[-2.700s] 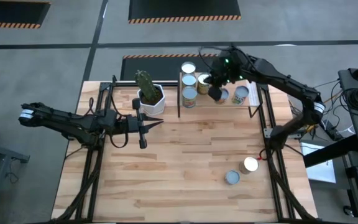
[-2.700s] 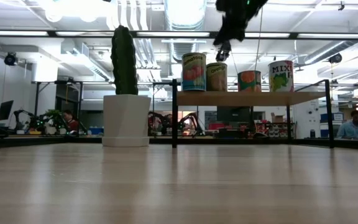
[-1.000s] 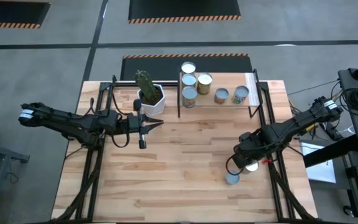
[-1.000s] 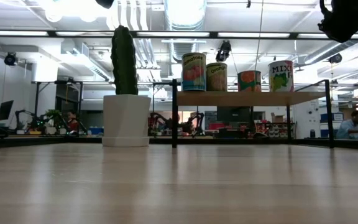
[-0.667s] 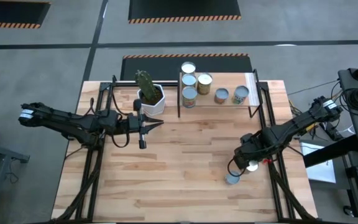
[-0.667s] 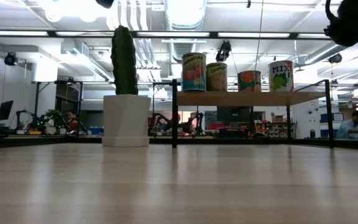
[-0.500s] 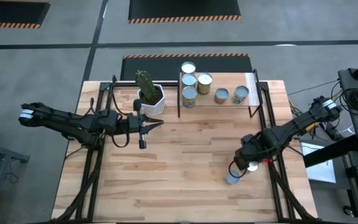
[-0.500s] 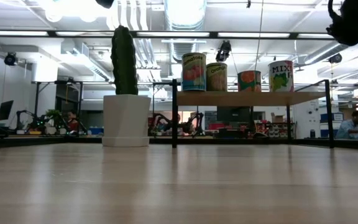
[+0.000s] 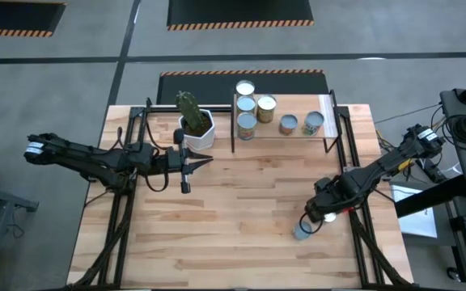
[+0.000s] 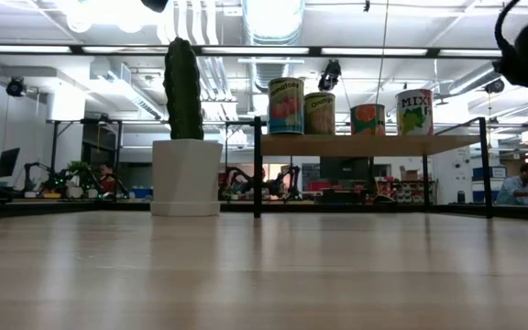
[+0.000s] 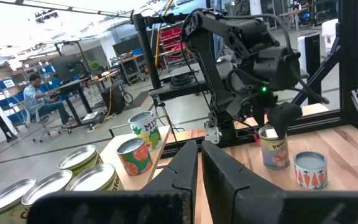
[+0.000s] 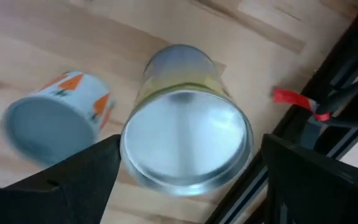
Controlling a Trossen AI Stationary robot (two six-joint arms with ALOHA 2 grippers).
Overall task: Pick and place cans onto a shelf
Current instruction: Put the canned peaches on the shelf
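Two cans stand on the table near its right edge: a silver-topped, yellow-green one [image 12: 185,140] [image 9: 328,215] and a grey-blue one [image 12: 55,121] [image 9: 301,232] beside it. My right gripper [image 12: 188,180] [image 9: 320,217] is open just above the silver-topped can, one finger on either side of it, pointing down; no touch shows. Several more cans [image 9: 247,123] stand on the shelf [image 9: 298,134] at the far side. My left gripper [image 9: 206,160] [image 11: 199,165] hangs shut over the table's left half, with nothing in it.
A white hexagonal pot with a cactus [image 9: 195,125] stands left of the shelf. A black frame rail [image 12: 328,99] with a red tag runs close beside the silver-topped can. The middle of the wooden tabletop [image 9: 241,210] is bare.
My right gripper has moved far from the shelf toward the table's near side and down, settling over the silver-topped can. The cans have not moved.
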